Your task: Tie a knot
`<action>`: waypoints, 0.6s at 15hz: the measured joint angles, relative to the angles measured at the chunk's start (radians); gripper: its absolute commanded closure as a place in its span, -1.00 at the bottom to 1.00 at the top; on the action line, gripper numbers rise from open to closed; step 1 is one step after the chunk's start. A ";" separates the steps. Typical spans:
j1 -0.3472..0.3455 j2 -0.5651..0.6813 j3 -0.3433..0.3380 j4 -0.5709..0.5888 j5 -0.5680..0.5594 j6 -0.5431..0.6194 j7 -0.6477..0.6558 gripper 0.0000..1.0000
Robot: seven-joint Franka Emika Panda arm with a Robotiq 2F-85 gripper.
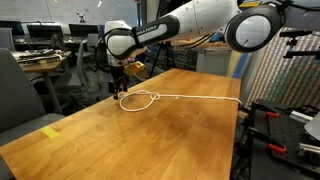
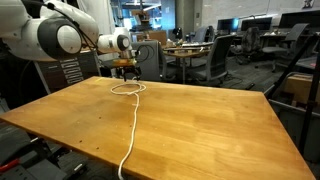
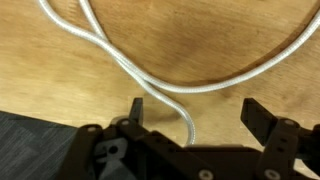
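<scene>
Knot: a loose crossed loop (image 1: 140, 99) of white rope, flat on the table (image 1: 150, 140), not drawn tight.
Tail: the long end (image 2: 133, 130) runs away from the knot and over the table edge, slack enough to feed the loop.
Gripper: hangs (image 1: 118, 88) just above the knot's rim, jaws spread wide, holding nothing.
Wrist view: a strand (image 3: 150, 80) by the knot passes between the fingers.
Why, as I judge: it is lined up to pinch that strand and pull the knot snug.

Brown wooden tabletop (image 1: 130, 145), long white rope (image 1: 200, 98) lying across it, crossed-loop knot (image 1: 154, 97) near one edge, yellow tape scrap (image 1: 51, 131)
</scene>
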 measured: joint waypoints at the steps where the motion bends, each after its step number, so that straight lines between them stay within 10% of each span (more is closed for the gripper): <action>1: 0.000 0.002 0.000 0.000 0.000 0.000 0.003 -0.37; 9: 0.012 0.002 -0.001 0.003 0.000 0.024 0.010 0.81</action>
